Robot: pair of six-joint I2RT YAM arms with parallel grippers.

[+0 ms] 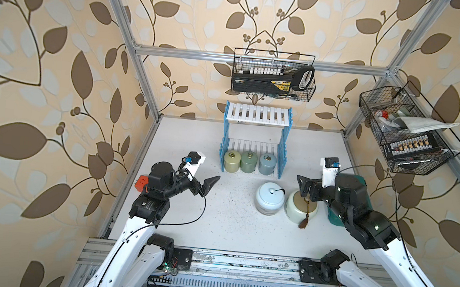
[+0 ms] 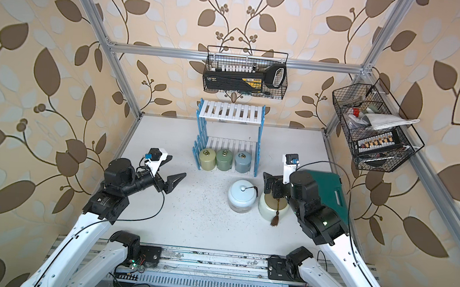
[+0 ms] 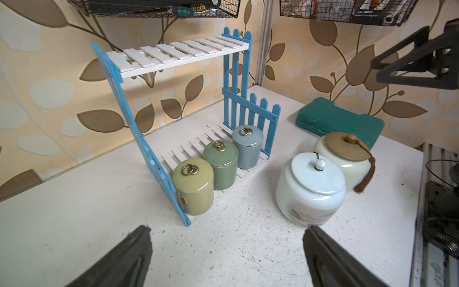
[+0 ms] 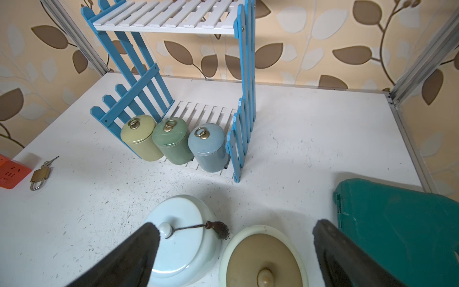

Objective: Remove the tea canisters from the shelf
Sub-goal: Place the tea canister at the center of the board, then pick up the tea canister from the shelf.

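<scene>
Left gripper and right gripper both gape empty; three canisters sit on the shelf.
Glossy, brass-ringed yellow-green cylinder, green cylinder and grey-blue cylinder line its slatted lower tier; I see the round pale-blue jar and cream jar side by side on the scuffed table. Only my right wrist view shows a brass padlock.

White-slatted, blue-sided shelf; leaf-patterned (brown, cream) wallpaper.
</scene>
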